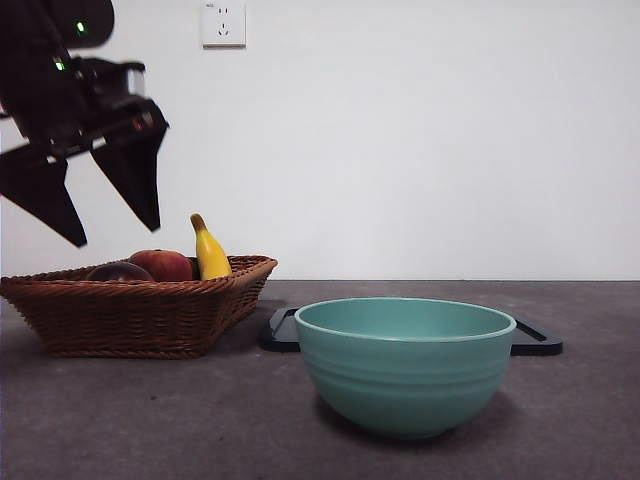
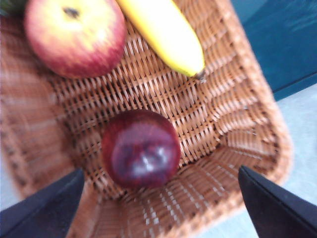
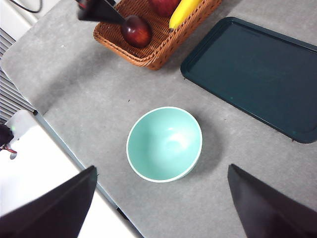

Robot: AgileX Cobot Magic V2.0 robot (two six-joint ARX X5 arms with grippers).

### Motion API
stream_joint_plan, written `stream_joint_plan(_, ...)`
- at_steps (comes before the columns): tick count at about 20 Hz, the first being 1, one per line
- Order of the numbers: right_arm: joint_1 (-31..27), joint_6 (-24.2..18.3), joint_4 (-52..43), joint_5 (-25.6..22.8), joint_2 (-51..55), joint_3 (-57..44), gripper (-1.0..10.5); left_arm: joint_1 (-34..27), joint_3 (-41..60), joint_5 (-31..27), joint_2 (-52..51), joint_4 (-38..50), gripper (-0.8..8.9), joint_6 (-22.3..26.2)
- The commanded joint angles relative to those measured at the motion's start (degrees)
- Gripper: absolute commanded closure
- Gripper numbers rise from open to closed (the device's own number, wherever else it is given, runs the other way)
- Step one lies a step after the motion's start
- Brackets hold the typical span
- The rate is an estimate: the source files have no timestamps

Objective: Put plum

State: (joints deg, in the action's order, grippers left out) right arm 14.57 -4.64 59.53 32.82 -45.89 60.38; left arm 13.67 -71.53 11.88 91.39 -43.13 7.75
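Observation:
The plum [image 2: 141,148], dark maroon and glossy, lies in the wicker basket [image 2: 233,124] near one corner. In the front view the plum [image 1: 118,271] just shows over the basket's rim [image 1: 130,300]. My left gripper [image 1: 118,235] hangs open and empty a little above the plum; in the left wrist view my left gripper [image 2: 161,171] has its jaws spread to either side of the fruit, apart from it. My right gripper [image 3: 162,167] is open and empty, high above the teal bowl [image 3: 164,144]. The right wrist view also shows the plum [image 3: 137,30] in the basket.
A red-yellow round fruit [image 2: 74,37] and a banana [image 2: 166,34] share the basket. The teal bowl [image 1: 405,365] stands in front, right of the basket. A dark flat tray [image 3: 257,69] lies behind the bowl. A white ledge [image 3: 44,173] borders the table.

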Motion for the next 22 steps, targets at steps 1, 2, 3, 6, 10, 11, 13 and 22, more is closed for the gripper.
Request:
stream_joint_plan(1, 0.2, 0.2, -0.3, 0.2, -0.5, 1.1, 5.2, 0.4, -1.4, -0.1, 2.5, 1.7, 3.18, 0.8)
stream_joint_plan(2, 0.2, 0.2, -0.3, 0.2, -0.5, 1.1, 5.2, 0.5, -1.4, -0.1, 3.1, 2.3, 3.18, 0.8)
stream_joint_plan(3, 0.2, 0.2, -0.3, 0.2, -0.5, 1.1, 5.2, 0.6, -1.4, -0.1, 3.7, 2.6, 3.18, 0.8)
stream_joint_plan(6, 0.2, 0.2, -0.4, 0.2, -0.5, 1.1, 5.2, 0.7, -1.4, -0.2, 5.6, 3.4, 3.18, 0.8)
stream_joint_plan(10, 0.2, 0.2, -0.4, 0.2, -0.5, 1.1, 5.2, 1.0, -1.4, -1.2, 8.0, 4.0, 3.18, 0.8)
stream_joint_plan(11, 0.2, 0.2, -0.4, 0.2, -0.5, 1.1, 5.2, 1.1, -1.4, -1.8, 8.3, 4.3, 3.19, 0.9)
stream_joint_plan(13, 0.2, 0.2, -0.3, 0.2, -0.5, 1.1, 5.2, 1.2, -1.4, -2.1, 8.8, 4.7, 3.19, 1.2)
stream_joint_plan(22, 0.2, 0.2, -0.3, 0.2, -0.5, 1.1, 5.2, 1.2, -1.4, -2.7, 9.9, 5.0, 3.65, 1.3)
